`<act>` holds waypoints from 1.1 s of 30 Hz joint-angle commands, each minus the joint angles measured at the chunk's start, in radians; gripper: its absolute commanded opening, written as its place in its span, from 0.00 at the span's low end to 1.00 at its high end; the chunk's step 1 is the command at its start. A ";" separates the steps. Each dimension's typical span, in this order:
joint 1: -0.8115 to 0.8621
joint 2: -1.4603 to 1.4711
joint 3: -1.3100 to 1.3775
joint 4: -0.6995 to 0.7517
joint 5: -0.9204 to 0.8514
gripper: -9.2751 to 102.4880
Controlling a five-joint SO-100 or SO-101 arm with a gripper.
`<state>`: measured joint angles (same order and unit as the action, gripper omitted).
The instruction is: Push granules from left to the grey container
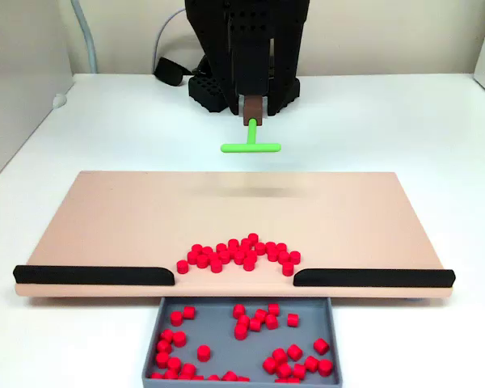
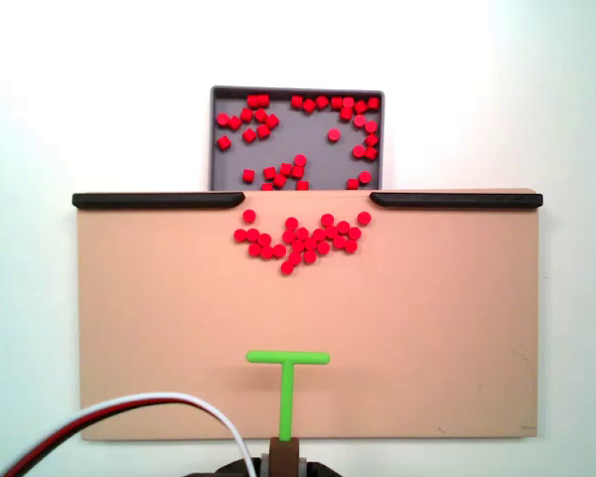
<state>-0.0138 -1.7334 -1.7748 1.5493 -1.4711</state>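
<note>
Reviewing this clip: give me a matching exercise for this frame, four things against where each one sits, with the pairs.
Things:
1. green T-shaped pusher
2. grey container
3. cluster of red granules on the board
4. black strips

Places:
A. just before the gap between the strips
B. along the beige board's edge on either side of the gap
C. held in the gripper, at the far side of the board from the container
D. off the board, right beyond the gap, with loose granules inside

Pairs: 1-C, 2-D, 3-A, 4-B
</note>
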 commanded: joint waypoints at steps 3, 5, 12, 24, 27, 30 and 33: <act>-0.014 -0.006 0.025 0.006 -0.005 0.08; -0.014 -0.006 0.025 0.006 -0.005 0.08; -0.014 -0.006 0.025 0.006 -0.005 0.08; -0.012 0.000 0.025 0.008 -0.009 0.08; -0.012 0.003 0.023 0.008 -0.009 0.08; -0.012 0.008 0.023 0.008 -0.011 0.08; -0.014 0.005 0.023 0.008 -0.008 0.08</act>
<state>-0.0230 -1.7196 -1.7748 1.5509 -1.4711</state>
